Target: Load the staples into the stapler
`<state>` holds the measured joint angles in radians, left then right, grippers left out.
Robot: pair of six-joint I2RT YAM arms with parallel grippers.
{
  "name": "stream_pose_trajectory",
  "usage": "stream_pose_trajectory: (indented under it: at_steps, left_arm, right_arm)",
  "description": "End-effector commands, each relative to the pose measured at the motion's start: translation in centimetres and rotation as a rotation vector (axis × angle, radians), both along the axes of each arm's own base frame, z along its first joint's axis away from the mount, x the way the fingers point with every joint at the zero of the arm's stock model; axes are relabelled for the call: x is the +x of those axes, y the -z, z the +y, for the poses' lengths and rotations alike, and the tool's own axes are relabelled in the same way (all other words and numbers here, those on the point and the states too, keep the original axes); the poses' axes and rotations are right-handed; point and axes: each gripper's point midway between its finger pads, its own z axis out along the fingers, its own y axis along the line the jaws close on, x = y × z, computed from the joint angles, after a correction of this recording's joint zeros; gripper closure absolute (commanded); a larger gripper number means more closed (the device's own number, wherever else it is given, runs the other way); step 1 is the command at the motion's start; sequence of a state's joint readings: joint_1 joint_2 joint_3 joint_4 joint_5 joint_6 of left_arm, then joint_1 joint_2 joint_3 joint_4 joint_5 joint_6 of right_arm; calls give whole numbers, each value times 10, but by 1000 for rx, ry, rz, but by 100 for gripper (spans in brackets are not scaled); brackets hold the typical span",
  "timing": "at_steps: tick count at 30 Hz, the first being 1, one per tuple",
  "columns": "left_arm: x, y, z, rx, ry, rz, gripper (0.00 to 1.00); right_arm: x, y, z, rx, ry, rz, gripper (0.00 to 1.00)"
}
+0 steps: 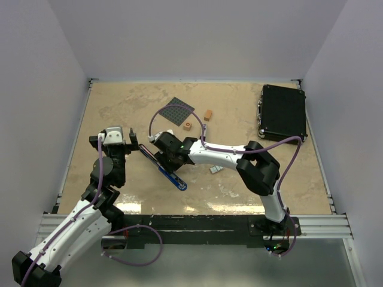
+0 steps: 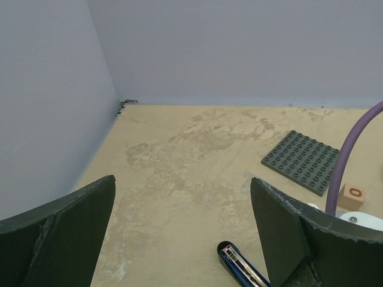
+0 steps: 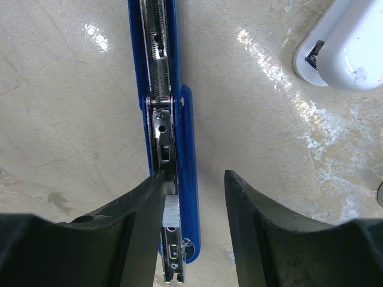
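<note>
Straddling the opened stapler at mid-table with the right gripper, jaws parted, clamped on nothing. Grey staples in the rail, against one finger. Whitish box just right of it. Holding the left gripper wide open by the stapler's far tip.

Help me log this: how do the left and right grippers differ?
The left gripper has its jaws spread wide; the right gripper holds them closer together. The left gripper hangs over the table; the right gripper straddles the opened blue stapler, one finger against its metal rail. Neither visibly grips anything.
</note>
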<state>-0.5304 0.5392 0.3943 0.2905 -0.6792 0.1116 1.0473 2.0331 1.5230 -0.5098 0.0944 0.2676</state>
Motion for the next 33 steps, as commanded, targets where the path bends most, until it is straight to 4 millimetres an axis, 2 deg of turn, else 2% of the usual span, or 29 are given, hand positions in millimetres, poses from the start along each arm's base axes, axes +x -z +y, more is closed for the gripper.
stream_pose_trajectory:
  at_steps: [1,14,18,33]
  left_arm:
    - [1,-8,-5,-47,20,-40,1]
    - [2,-6,-6,-42,25,-31,1]
    - [3,-5,-7,-42,25,-29,0]
    - [10,7,-13,-35,31,21,0]
  right_arm:
    - [0,-24,4,53,-15,-31,51]
    - [-22,-5,-32,-25,-9,21,52]
    - [-30,-3,-38,-28,-19,41,52]
    - [-49,-20,-43,18,-47,26,52]
